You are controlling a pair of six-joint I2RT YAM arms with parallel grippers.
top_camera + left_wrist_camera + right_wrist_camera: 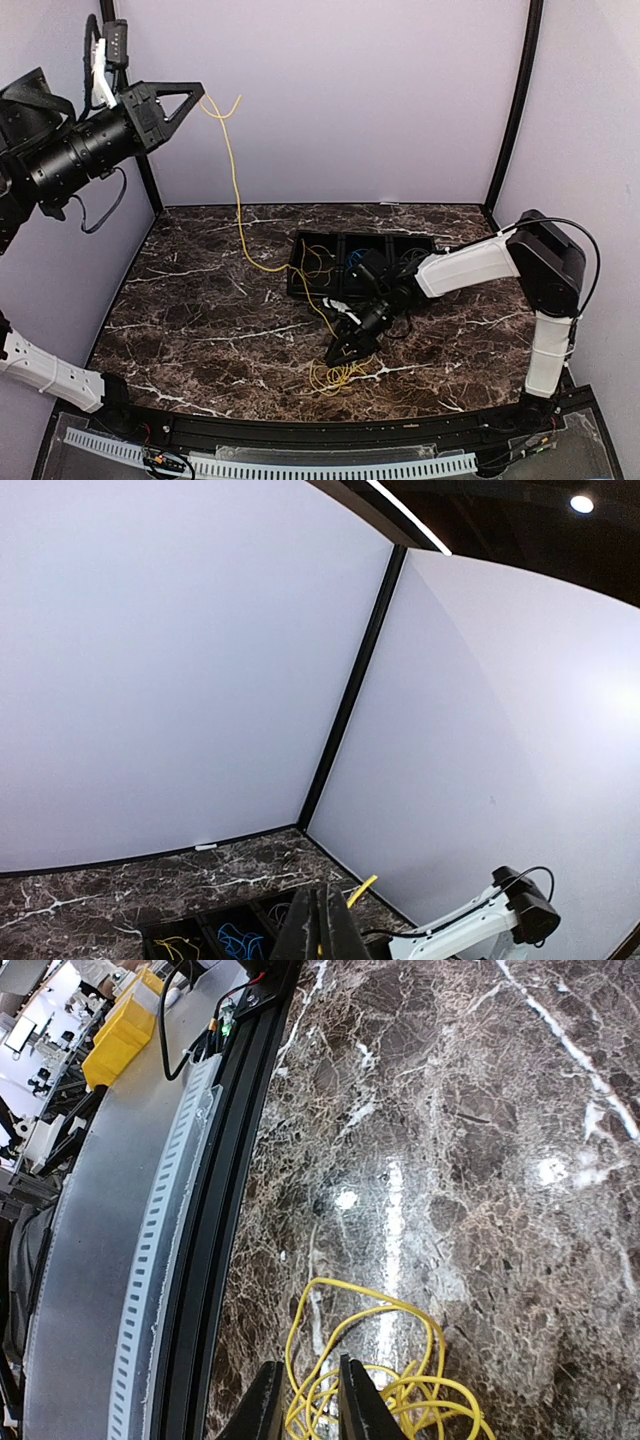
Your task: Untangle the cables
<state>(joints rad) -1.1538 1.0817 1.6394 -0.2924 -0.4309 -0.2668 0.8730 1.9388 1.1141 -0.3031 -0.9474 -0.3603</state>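
A yellow cable (236, 175) runs from my raised left gripper (200, 96) down to the table, past the black tray (296, 268), to a loose yellow coil (336, 376) near the front edge. The left gripper (325, 920) is shut on this cable, whose free end (360, 890) sticks out beyond the fingers. My right gripper (342, 352) is low over the coil. In the right wrist view its jaws (307, 1378) stand a little apart with strands of the yellow coil (400, 1355) between them. A blue cable (356, 264) and a small yellow coil (176, 945) lie in the tray.
The tray has three compartments; dark wires (410, 256) fill the right one, partly hidden by the right arm (465, 265). A black rail (215, 1220) borders the table's front edge close to the coil. Walls enclose the back and sides.
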